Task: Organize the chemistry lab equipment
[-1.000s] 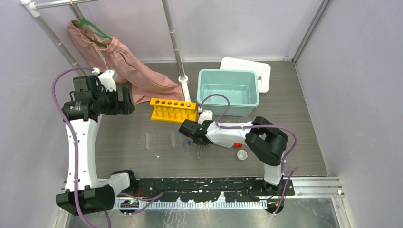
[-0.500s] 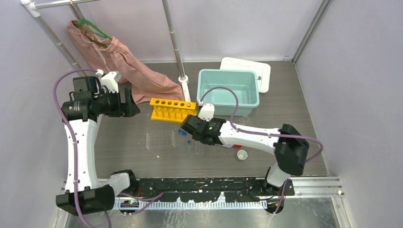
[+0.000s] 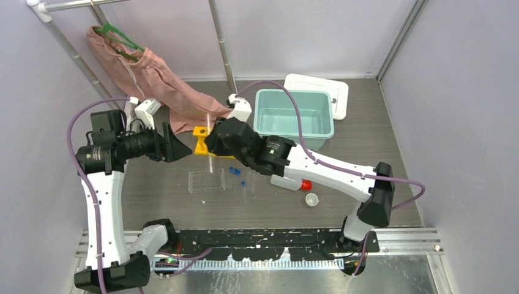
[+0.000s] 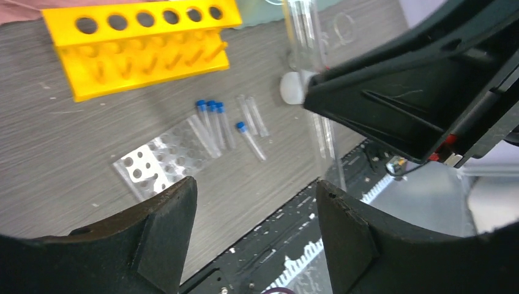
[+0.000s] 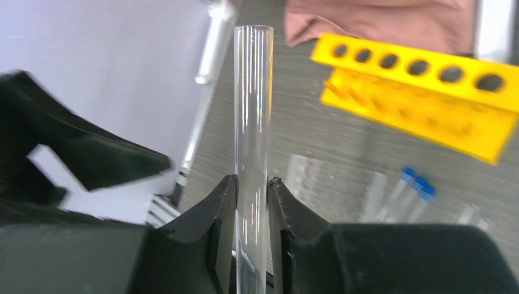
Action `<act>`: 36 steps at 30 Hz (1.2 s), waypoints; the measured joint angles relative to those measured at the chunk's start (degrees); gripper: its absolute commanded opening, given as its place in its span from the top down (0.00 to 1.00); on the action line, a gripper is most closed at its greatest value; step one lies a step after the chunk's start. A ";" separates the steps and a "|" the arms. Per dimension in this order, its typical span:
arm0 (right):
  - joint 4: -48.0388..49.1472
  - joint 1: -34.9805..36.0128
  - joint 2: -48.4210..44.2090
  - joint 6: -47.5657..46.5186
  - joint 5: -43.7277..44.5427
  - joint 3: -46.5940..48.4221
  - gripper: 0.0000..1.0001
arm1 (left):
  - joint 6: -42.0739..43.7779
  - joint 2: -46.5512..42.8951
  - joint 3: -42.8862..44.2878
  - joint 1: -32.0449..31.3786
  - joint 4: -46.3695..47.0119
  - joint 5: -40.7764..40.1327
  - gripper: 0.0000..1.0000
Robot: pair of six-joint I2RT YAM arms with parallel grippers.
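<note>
My right gripper (image 5: 253, 184) is shut on a clear uncapped glass tube (image 5: 253, 104) and holds it roughly level above the table. From the top view the right gripper (image 3: 215, 139) hangs over the left end of the yellow tube rack (image 3: 200, 142), with the tube (image 3: 210, 158) running front to back. My left gripper (image 3: 179, 147) stands open and empty just left of it, facing the tube (image 4: 302, 30). Several blue-capped tubes (image 3: 235, 174) lie beside the clear well tray (image 3: 206, 180). The white squeeze bottle (image 3: 286, 182) and tiny white cup (image 3: 311, 199) sit to the right.
A teal bin (image 3: 294, 131) and a white lid (image 3: 318, 90) stand at the back right. A pink garment (image 3: 162, 82) on a green hanger drapes over the back left by a metal pole (image 3: 223, 49). The black rail (image 3: 257, 239) lines the near edge.
My right arm rose from the table and swung back and left with the glass tube, over the rack. The left gripper turned toward it and its jaws narrowed somewhat.
</note>
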 measured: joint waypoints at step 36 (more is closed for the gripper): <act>15.26 0.55 9.49 0.20 -8.26 6.62 0.47 | -0.83 0.11 -8.02 0.17 1.64 7.82 0.99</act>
